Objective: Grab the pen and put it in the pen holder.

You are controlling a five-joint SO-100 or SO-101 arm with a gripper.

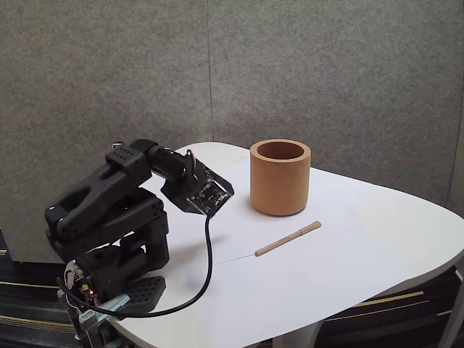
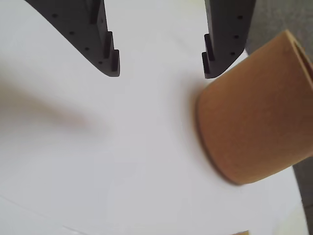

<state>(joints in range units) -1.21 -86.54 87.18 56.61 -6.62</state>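
Observation:
The pen, a thin tan stick, lies flat on the white table just in front of the pen holder, a squat tan-orange cup standing upright. My black gripper hovers to the left of the cup in the fixed view, with the arm folded low over its base. In the wrist view the gripper is open; its two dark fingers are spread wide over bare table. The pen holder sits just right of the right finger, apart from it. A tan sliver at the bottom edge may be the pen.
A black cable hangs from the wrist camera down to the arm's base at the table's left corner. Grey partition walls stand behind the table. The rounded table edge runs along the front and right.

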